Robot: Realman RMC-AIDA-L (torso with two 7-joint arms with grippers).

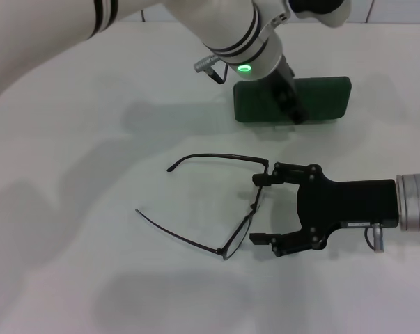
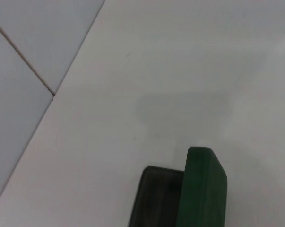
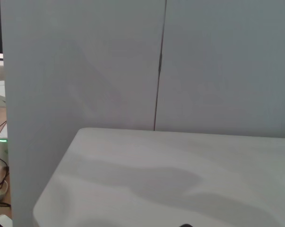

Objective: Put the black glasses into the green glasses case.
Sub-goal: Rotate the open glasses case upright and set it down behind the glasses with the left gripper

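The black glasses [image 1: 223, 156] lie open on the white table [image 1: 91, 139], temple arms pointing left. My right gripper [image 1: 258, 209] comes in from the right, low over the table. It is open, with its two fingertips on either side of the glasses' front frame. The green glasses case [image 1: 328, 97] sits at the back of the table. My left gripper [image 1: 291, 104] reaches down onto the case's middle. In the left wrist view the green lid [image 2: 203, 189] stands raised beside the dark interior [image 2: 156, 198].
White wall panels stand behind the table [image 3: 218, 66]. The table's far edge runs close behind the case [image 2: 52, 97]. Cables and a device with a green light show beyond the table's corner [image 3: 1, 142].
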